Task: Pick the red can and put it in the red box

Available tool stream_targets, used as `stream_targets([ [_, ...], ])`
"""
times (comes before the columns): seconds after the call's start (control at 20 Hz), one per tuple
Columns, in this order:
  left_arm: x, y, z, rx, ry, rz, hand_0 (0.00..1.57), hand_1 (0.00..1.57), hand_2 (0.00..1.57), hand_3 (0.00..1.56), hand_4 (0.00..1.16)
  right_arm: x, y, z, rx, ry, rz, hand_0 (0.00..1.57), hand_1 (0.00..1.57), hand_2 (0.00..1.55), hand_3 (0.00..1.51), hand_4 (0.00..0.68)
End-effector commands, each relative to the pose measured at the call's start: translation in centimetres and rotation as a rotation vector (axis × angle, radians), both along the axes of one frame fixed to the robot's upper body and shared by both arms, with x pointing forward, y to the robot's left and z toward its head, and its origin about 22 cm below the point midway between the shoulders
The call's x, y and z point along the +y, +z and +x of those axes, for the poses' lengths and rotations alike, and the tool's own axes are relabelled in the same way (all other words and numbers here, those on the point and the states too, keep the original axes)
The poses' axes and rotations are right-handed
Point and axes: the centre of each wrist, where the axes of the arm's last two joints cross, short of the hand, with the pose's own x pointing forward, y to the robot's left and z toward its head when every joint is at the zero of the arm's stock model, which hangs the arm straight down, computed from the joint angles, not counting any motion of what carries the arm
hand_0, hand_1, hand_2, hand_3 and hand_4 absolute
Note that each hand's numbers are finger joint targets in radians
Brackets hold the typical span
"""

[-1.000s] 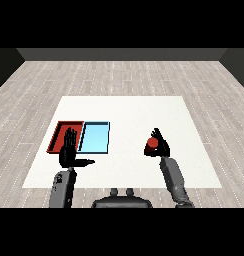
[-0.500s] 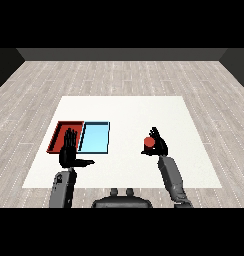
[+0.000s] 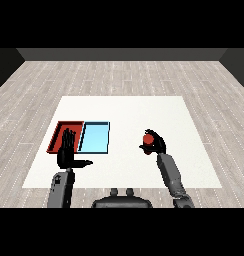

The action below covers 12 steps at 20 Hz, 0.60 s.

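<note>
The red can (image 3: 148,138) is held above the white table (image 3: 129,112), right of the trays, with my right hand (image 3: 157,145) curled round it. The red tray (image 3: 59,131) lies at the table's left, and the light blue tray (image 3: 95,137) sits against its right side. My left hand (image 3: 67,153) is raised with straight fingers and thumb out, holding nothing, in front of the red tray's near edge and covering part of it.
The table's near edge runs just behind my forearms. Grey wood floor surrounds the table on all sides.
My right hand has carried the red can leftward, toward the trays, and its fingers have closed further round the can. The left hand has shifted slightly to the left.
</note>
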Motion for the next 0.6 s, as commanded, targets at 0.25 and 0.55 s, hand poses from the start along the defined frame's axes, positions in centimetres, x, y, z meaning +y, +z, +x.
stream_targets([
  [0.25, -1.4, -0.5, 0.2, 0.002, -0.009, 0.003, 0.00, 0.00, 0.00, 0.00, 0.00, 0.6, -0.3, 1.2, 0.029, -0.044, -0.166, 1.54, 1.54, 1.47, 1.42, 0.575],
  [0.55, -1.5, 0.9, -0.5, 0.016, 0.014, -0.012, 0.00, 0.00, 0.00, 0.00, 0.00, 2.3, 0.0, 0.7, 0.061, -0.033, -0.175, 1.53, 1.53, 1.47, 1.41, 0.546],
])
